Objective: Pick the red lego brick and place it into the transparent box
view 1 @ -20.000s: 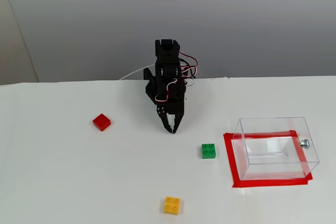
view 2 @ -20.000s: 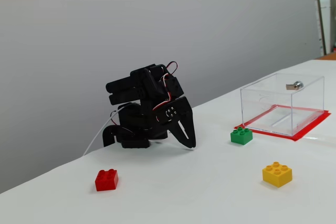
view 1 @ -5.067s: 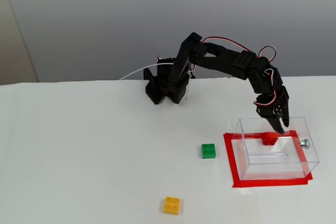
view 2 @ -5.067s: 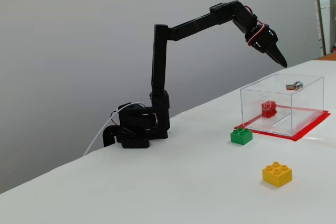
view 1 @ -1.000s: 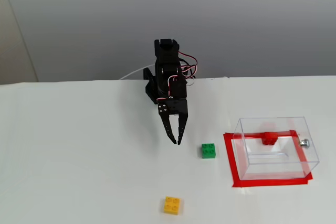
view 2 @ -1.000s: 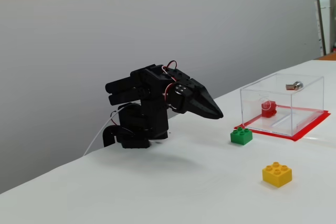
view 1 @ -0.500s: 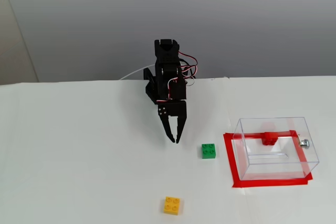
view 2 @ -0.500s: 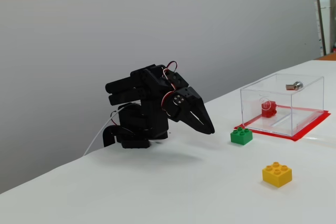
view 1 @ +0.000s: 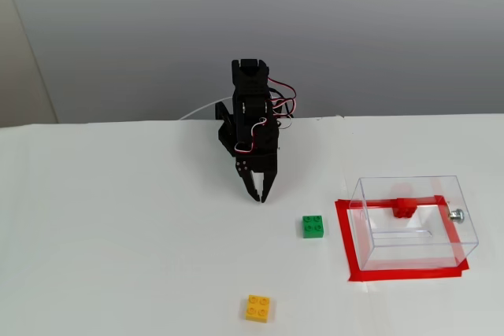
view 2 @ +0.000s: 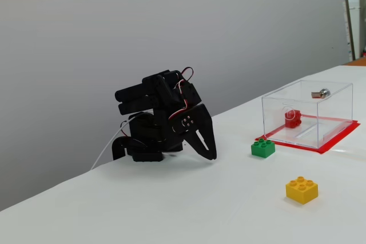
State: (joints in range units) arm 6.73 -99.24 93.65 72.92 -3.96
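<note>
The red lego brick (view 1: 405,207) (view 2: 292,118) lies inside the transparent box (view 1: 413,234) (view 2: 331,115), near its back wall in both fixed views. The box stands on a red tape rectangle at the right. My black arm is folded down over its base, far left of the box. My gripper (view 1: 258,197) (view 2: 210,156) points down at the white table with its fingertips together and nothing between them.
A green brick (view 1: 313,226) (view 2: 262,147) lies between the gripper and the box. A yellow brick (view 1: 257,308) (view 2: 302,189) sits near the table's front. A small silver knob (view 1: 456,214) sticks out of the box's right wall.
The gripper has swung down and back toward the arm's base, from pointing out over the table to pointing down close to it. The red brick has moved from the table into the box; the other bricks and the box have not moved.
</note>
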